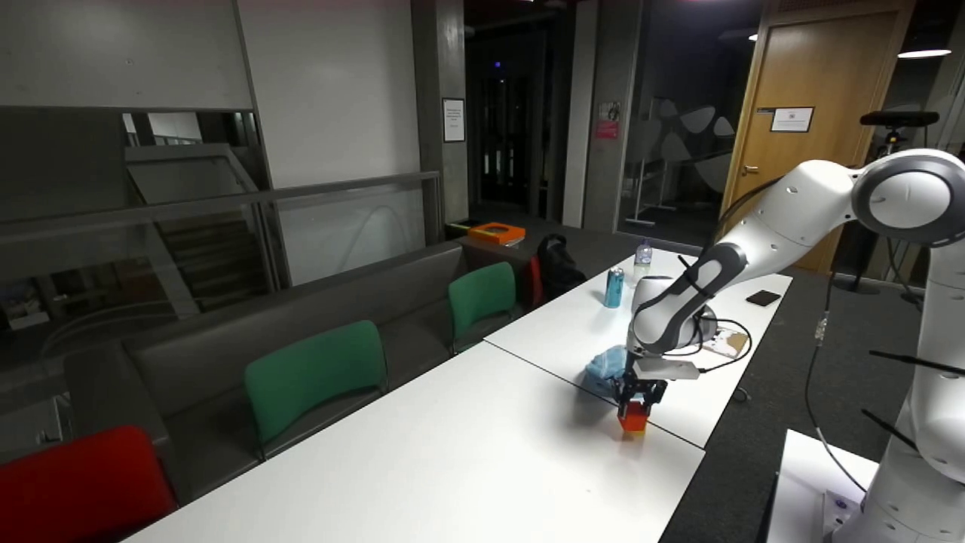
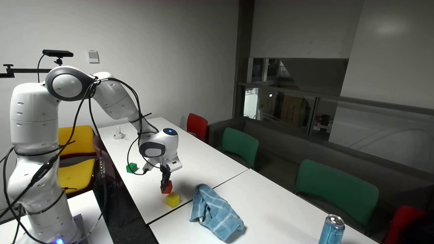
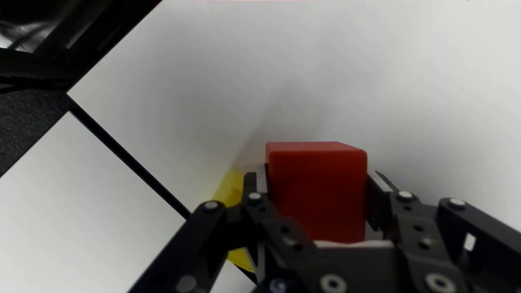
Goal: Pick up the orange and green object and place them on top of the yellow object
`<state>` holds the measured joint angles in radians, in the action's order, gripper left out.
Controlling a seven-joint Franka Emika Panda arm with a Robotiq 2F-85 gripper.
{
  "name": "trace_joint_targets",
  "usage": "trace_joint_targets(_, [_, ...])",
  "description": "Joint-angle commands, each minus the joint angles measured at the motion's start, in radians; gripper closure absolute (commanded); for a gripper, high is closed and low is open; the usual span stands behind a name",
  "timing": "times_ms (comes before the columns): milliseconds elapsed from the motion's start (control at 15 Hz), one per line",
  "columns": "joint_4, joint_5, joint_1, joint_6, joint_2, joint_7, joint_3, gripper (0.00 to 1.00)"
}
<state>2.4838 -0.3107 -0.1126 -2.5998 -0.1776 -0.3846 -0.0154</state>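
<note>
- Currently held: one plain orange-red cube-like block [image 3: 317, 195], clasped on opposite sides by the black two-finger gripper [image 3: 319, 183], jaws parted only by the block's width; it appears raised off the white worktop [image 2: 203, 156].
- Base piece: one plain bright yellow cube-like block [image 2: 173, 200], standing on the worktop just beside its edge at the dark seam [image 2: 234, 177], towards the robot-side corner; its top appears uncovered in an exterior view, the orange-red block near it, seemingly not squarely above.
- Outstanding piece: one plain bright green block [image 2: 133, 166], on the same worktop near the long robot-side edge, well apart from the yellow block, not gripped.
- Step in hand, as judged: first transfer, orange-red block to yellow.
- Next move, as judged: a small shift towards the seam edge until both blocks line up, level lowering to contact, then release; the green block would follow.
</note>
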Motion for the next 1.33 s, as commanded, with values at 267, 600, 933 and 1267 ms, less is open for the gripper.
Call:
trace_joint_targets(267, [0.153, 0.042, 0.052, -0.038, 0.187, -0.042, 0.041, 0.7])
trace_joint_targets(600, [0.144, 0.128, 0.042, -0.011, 0.22, -0.128, 0.044, 0.7])
trace_joint_targets(933, [0.117, 0.176, 0.025, -0.005, 0.192, -0.148, 0.073, 0.7])
trace_joint_targets(1267, [0.096, 0.164, 0.025, -0.008, 0.169, -0.129, 0.095, 0.7])
